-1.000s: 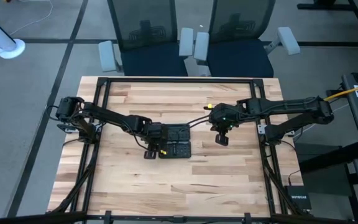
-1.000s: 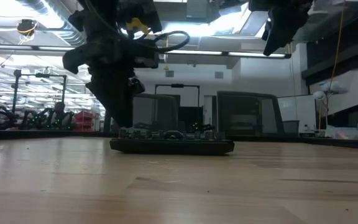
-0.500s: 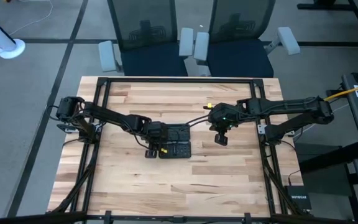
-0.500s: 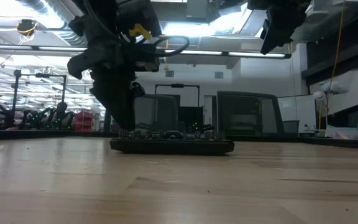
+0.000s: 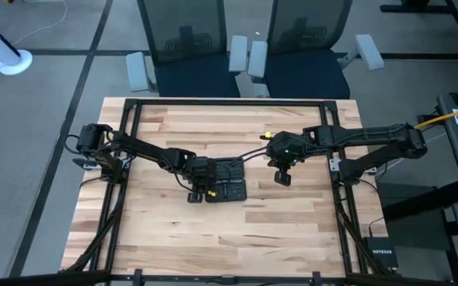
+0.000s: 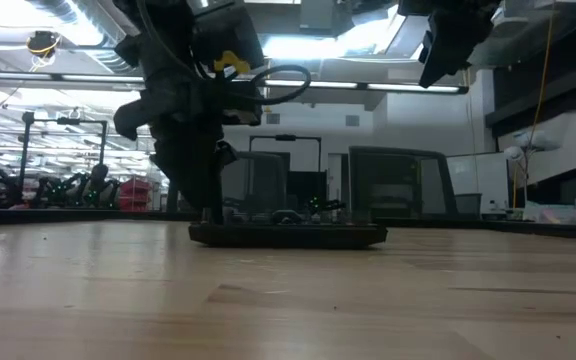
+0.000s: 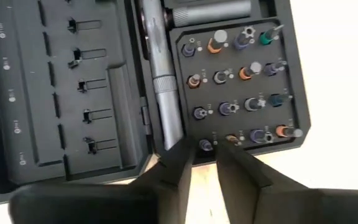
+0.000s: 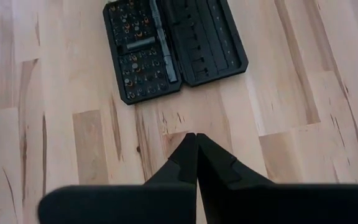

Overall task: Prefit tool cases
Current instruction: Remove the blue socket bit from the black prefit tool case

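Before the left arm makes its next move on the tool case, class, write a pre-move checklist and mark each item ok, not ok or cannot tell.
1. Tool case lies open and flat on the table: ok.
2. Left gripper sits at the edge of the bit-holding half: ok.
3. Left jaws hold a bit: cannot tell.
4. Bits are seated in their slots: ok.
5. Right gripper is shut, raised and apart from the case: ok.
6. Driver handle lies in its channel: ok.
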Robot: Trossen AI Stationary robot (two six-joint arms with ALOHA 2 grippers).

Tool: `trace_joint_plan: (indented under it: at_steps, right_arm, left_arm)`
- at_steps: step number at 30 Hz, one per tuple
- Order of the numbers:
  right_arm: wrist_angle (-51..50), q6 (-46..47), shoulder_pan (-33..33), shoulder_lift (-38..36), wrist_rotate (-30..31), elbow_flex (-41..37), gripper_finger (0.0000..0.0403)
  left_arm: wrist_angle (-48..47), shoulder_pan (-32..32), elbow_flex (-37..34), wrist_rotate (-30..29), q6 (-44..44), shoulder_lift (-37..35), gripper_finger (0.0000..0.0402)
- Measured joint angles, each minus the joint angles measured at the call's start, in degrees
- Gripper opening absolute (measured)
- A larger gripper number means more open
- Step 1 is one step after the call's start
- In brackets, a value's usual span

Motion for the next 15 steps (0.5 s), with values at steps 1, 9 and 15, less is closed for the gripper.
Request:
trace_joint_plan:
  at_steps: [1, 9, 15]
  right_arm:
    - [0.02, 0.0, 0.0, 0.01, 0.0, 0.0, 0.0003]
    - [8.15, 2.2, 0.0, 2.19, -2.41, -4.8, 0.0001]
    - [34.92, 17.69, 0.0, 7.29, -4.26, -17.31, 0.0001]
  left_arm:
    - [-0.06, -0.04, 0.0, -0.39, -0.12, -0.11, 0.0037]
    - [-0.2, -0.09, -0.02, -0.92, -1.92, -0.17, 0.0001]
    - [-0.26, -0.1, -0.04, -1.69, -2.7, -0.17, 0.0]
